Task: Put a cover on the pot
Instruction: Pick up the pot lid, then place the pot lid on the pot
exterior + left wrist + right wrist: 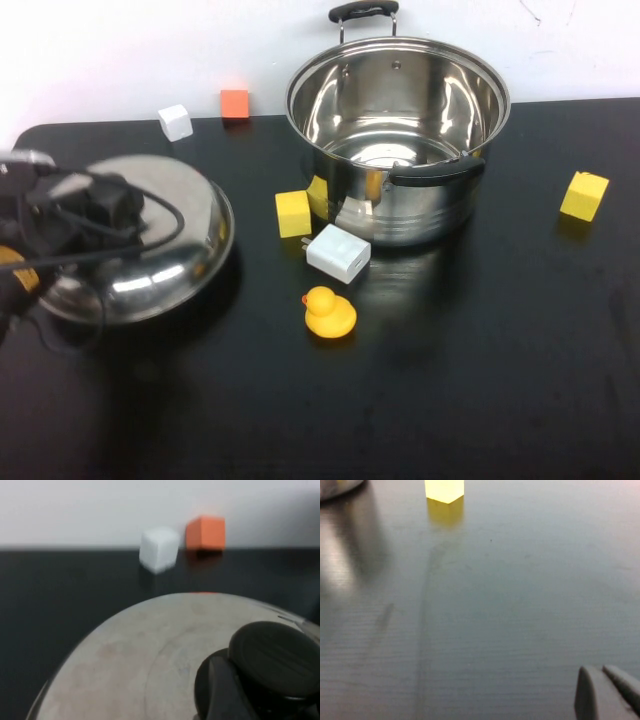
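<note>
The pot is a large shiny steel stockpot with black handles, standing open at the back middle of the table. The domed steel lid is at the left. My left gripper is over the lid's top, blurred, and closed around its black knob; one dark finger presses against the knob's side. I cannot tell if the lid rests on the table or is slightly raised. My right gripper is out of the high view; it hovers low over bare table, fingers together and empty.
A yellow block and a white charger lie by the pot's front left. A yellow duck sits nearer. A white cube and orange cube are at the back left. Another yellow block is at the right.
</note>
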`<state>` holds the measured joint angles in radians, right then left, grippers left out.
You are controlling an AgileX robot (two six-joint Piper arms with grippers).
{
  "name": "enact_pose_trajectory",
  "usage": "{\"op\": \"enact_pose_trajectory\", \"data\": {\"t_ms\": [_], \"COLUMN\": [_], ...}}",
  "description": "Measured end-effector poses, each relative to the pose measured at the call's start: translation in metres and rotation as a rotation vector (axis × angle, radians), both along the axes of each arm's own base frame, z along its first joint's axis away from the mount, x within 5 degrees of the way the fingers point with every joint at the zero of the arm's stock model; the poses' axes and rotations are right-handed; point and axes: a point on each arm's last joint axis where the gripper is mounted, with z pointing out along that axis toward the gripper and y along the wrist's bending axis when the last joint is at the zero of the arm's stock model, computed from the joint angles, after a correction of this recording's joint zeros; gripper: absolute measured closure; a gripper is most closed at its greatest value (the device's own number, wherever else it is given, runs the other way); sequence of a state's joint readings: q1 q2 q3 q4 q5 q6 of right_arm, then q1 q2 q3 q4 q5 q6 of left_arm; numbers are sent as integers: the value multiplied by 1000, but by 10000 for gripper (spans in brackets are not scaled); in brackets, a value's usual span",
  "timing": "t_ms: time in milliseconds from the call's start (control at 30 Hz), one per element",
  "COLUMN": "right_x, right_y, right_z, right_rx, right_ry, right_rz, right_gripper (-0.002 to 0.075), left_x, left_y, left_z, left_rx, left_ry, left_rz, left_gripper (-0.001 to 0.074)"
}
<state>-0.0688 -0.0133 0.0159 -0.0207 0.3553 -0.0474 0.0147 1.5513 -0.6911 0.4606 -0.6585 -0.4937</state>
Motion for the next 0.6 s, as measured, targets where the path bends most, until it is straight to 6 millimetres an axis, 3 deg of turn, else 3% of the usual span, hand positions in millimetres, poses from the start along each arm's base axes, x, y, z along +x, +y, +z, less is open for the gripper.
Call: {"op": "enact_pose_trajectory", "data": {"t_ms": [100,267,400,533,600], "right_x": [0,0,0,0,0], "right_y": [0,0,0,0,0], "right_z": [0,0,0,0,0], "right_rx": [0,0,0,0,0], "right_ry": [0,0,0,0,0], "right_rz": [0,0,0,0,0], "right_gripper": [728,728,728,728,728], "left_x": [2,12,17,27,37], "left_y": [2,3,-18,-55,-77], "left_z": [38,130,193,222,221], "left_rx": [78,19,-60,-52,-26], "left_ry": [-41,-177,-291,-290,-243], "left_rz": [15,32,-153,-399,-495], "left_gripper": [409,409,409,409,409]}}
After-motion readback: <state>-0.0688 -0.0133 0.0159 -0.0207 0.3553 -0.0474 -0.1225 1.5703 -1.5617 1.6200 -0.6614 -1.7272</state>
